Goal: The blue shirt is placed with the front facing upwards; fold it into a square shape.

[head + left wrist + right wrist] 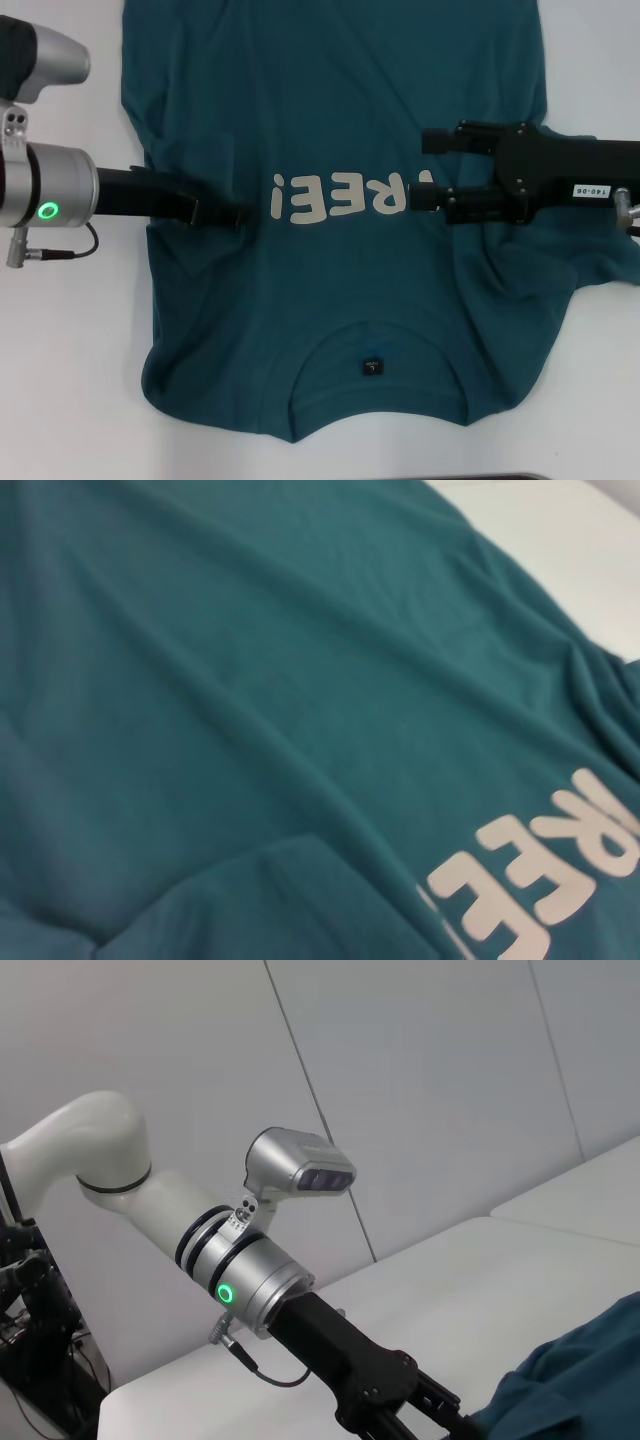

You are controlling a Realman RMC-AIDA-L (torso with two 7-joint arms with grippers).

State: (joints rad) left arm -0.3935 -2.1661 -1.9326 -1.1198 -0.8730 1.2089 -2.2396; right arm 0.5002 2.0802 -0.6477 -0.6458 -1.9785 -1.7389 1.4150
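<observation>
Evidently the folding is only getting under way. The shirt is lying spread on the white worktop, front up, collar and black neck label nearest the robot, hem running out of the far edge of the head view. The cream lettering is reading across the chest, upside down from the head camera.

Both arms are reaching in at chest level. The left gripper is sitting low on the cloth just beside the "!" end of the lettering; it is open, not pinching fabric. The right gripper is covering the "F" end, its two fingers standing apart, one over the plain cloth and one at the letter line, with nothing visibly caught between them.

The sides are looking slightly gathered under each arm, and the right edge is rumpled, but only the left sleeve is folded in so far: collar, chest and body are all still exposed. I judge that essentially all the other folds toward a square remain to be made.
</observation>
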